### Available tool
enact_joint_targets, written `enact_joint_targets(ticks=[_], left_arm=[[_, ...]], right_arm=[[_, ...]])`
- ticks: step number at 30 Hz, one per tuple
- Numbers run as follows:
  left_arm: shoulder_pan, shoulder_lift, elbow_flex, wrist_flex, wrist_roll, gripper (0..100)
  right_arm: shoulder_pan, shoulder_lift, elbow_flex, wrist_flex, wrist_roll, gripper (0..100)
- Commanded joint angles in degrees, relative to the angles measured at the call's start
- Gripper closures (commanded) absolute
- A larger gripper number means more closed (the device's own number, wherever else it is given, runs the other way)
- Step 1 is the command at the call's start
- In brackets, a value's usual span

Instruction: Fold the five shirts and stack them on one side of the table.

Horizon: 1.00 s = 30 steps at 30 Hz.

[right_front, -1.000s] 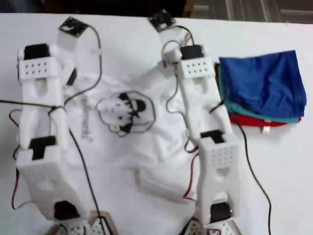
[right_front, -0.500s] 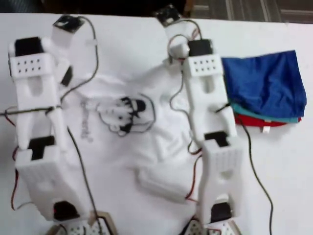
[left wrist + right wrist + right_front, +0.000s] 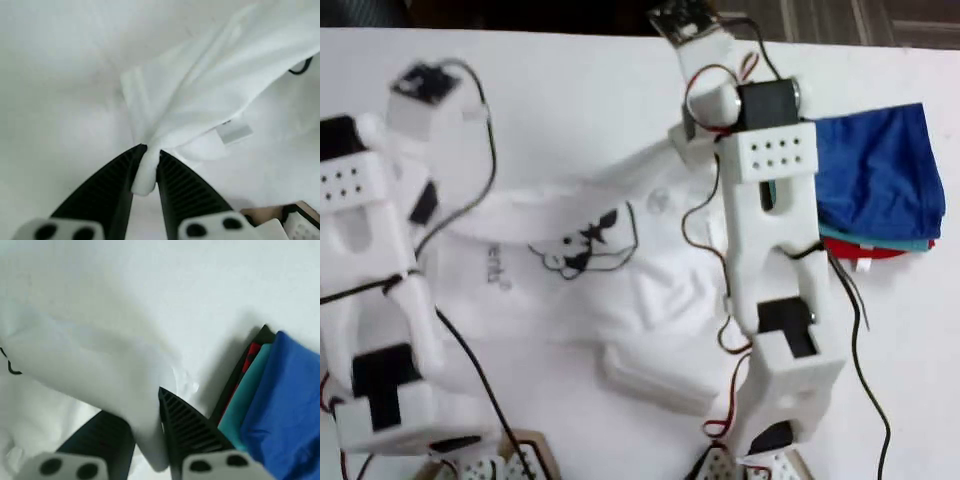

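Note:
A white shirt (image 3: 590, 290) with a black face print lies across the middle of the white table, its far edge lifted. My left gripper (image 3: 147, 167) is shut on one corner of the white shirt (image 3: 210, 95), at the far left of the table. My right gripper (image 3: 150, 415) is shut on the other far corner of the white shirt (image 3: 90, 360), just left of a stack of folded shirts (image 3: 875, 185) with blue on top, teal and red below. In the right wrist view the stack (image 3: 270, 395) lies close beside the fingers.
The two white arms (image 3: 775, 250) stretch over the table from the near edge, with cables hanging over the shirt. The bare table (image 3: 560, 80) runs along the far side. A dark floor lies past the far edge.
Both arms have risen and pulled toward the near side, lifting the shirt's far edge. The face print has creased and shifted as the cloth folds over.

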Motion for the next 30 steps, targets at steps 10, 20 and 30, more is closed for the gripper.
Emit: enact_joint_targets(ticks=[10, 20, 30], left_arm=[[-2.1, -7.6, 16.8, -11.3, 23.7, 98], [-2.1, -7.5, 17.4, -11.8, 24.4, 91], [-2.1, -7.4, 17.5, -17.8, 25.0, 77]], right_arm=[[-2.4, -20.1, 40.4, -18.4, -2.5, 98.1], [-2.6, -25.0, 51.1, -22.5, -2.4, 98.1], [-2.7, -25.5, 51.3, -23.3, -2.5, 98.1]])
